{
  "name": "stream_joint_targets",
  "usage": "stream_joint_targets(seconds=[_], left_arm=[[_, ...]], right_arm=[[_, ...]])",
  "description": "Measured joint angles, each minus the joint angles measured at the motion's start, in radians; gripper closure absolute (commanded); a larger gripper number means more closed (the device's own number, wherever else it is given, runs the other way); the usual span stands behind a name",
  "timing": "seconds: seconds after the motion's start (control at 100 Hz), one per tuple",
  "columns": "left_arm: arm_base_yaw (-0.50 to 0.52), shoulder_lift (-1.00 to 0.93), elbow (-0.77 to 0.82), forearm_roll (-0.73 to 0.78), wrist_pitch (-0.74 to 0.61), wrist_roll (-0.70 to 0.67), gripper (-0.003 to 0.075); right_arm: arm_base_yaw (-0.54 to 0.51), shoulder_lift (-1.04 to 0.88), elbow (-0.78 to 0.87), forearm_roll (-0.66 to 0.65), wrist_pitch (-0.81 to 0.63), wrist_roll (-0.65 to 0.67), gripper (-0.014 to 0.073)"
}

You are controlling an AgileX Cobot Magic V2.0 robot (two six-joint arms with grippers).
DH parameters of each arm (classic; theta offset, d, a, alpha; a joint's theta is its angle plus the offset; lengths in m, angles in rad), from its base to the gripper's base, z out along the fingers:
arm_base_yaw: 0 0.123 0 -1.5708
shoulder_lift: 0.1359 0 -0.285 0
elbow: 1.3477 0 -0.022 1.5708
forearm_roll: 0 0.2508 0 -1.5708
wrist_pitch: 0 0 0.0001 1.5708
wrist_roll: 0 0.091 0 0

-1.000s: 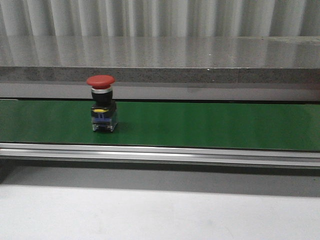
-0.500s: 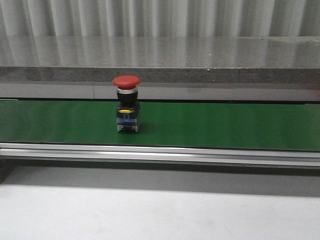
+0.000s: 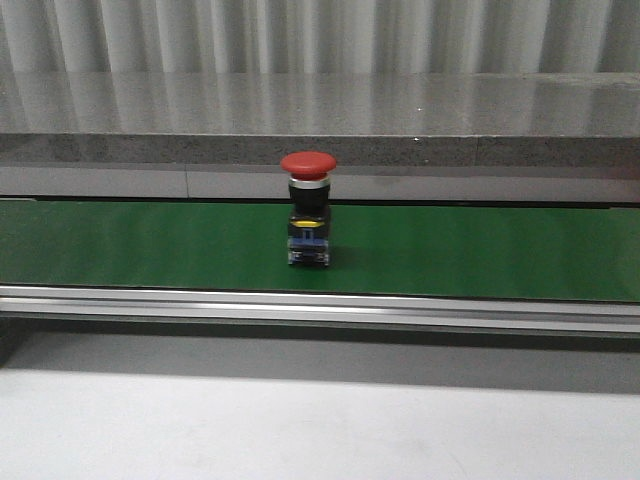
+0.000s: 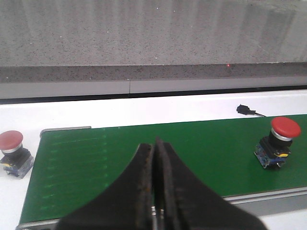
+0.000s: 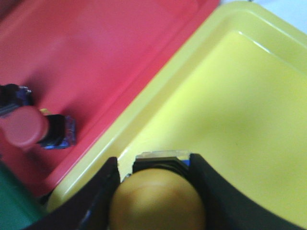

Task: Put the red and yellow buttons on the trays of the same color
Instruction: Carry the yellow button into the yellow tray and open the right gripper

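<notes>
Yellow button about to drop

Right gripper (image 5: 156, 191) clamps the yellow dome-capped button (image 5: 156, 203) over the yellow plastic tray (image 5: 230, 110), apparently near its edge; it needs lowering and releasing. Left gripper (image 4: 156, 184) is closed, empty.

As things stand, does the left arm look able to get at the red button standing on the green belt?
Probably yes. The left claw is shut and empty, and bare green belt lies between it and the red button, which stands upright with nothing beside it. The claw would have to open first.
</notes>
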Motion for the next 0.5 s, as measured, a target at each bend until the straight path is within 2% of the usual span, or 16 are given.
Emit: stream_joint_targets(seconds=[0.5], left_arm=[[0.0, 0.0, 0.0, 0.0, 0.0, 0.0, 0.0741]], right_arm=[[-0.005, 0.214, 0.028, -0.001, -0.145, 0.086, 0.0482]])
